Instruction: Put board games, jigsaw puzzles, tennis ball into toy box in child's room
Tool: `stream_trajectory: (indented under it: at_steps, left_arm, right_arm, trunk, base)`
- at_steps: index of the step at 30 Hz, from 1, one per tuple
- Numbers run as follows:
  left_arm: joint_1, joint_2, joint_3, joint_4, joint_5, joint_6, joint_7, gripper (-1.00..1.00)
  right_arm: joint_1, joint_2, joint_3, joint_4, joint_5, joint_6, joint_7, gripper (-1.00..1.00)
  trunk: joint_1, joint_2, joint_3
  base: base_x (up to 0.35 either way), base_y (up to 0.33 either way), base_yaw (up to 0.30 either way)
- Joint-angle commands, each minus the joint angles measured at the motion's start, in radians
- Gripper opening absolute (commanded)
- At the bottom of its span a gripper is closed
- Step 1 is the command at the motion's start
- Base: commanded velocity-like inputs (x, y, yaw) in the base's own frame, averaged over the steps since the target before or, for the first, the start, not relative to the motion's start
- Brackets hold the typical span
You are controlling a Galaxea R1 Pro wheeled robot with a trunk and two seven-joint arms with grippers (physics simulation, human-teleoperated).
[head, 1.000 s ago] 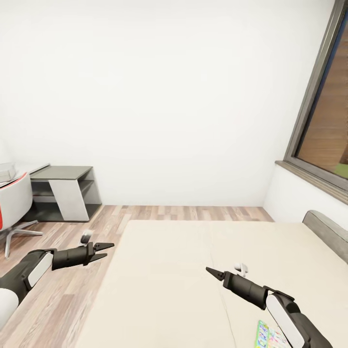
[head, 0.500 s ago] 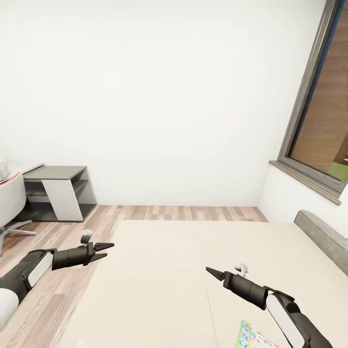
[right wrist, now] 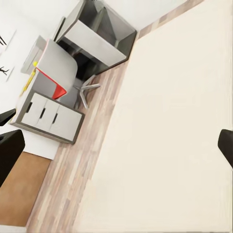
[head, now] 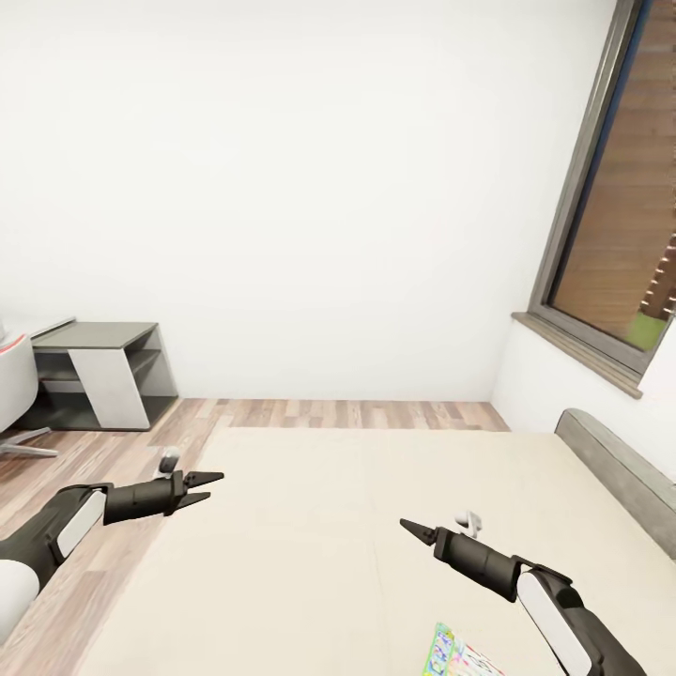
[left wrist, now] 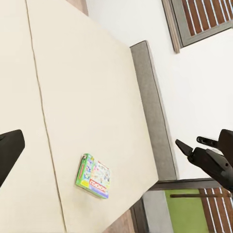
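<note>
One board game (head: 455,655), green-bordered with busy print, lies flat on the bed (head: 310,526) at the head view's lower edge, just left of my right forearm. It also lies on the beige mattress in the left wrist view (left wrist: 93,175). My left gripper (head: 205,489) hangs open and empty over the bed's left edge. Above the middle of the mattress, my right gripper (head: 410,529) is open and empty too. The right wrist view takes in the table (right wrist: 51,116) with its white drawer fronts. The tennis ball and the jigsaw puzzles cannot be made out.
A dark-grey cabinet unit (head: 103,361) stands against the far wall at left, beside a white and red chair (head: 11,385). The grey headboard (head: 610,465) edges the bed at right, under a dark-framed window (head: 620,216). Wood-plank floor (head: 357,413) runs between bed and wall.
The camera has swung to the right, so cabinet, chair and bed slide left in the picture and more of the board game shows. Both arms keep their pose.
</note>
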Motion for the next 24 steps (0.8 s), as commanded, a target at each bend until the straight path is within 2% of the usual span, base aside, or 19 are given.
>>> stream_trajectory:
  at_steps: [1, 19, 24]
  left_arm:
    - [-0.001, 0.000, -0.005, 0.000, 0.007, 0.006, 0.000, 1.00]
    - [-0.001, -0.002, -0.005, 0.000, 0.007, 0.006, -0.001, 1.00]
    - [-0.001, -0.003, -0.005, 0.000, 0.008, 0.006, -0.001, 1.00]
  right_arm:
    - [-0.001, -0.001, 0.001, 0.000, -0.009, 0.006, -0.002, 1.00]
    - [-0.002, -0.001, 0.002, 0.002, -0.011, 0.012, -0.011, 1.00]
    - [-0.002, 0.003, 0.004, 0.008, -0.010, 0.036, -0.071, 1.00]
  trunk:
    - [0.001, -0.002, -0.002]
    - [0.001, -0.002, -0.002]
    - [0.001, -0.002, -0.002]
  base:
    - [0.000, -0.167, 0.000]
    - [0.000, -0.034, 0.000]
    - [0.000, -0.001, 0.000]
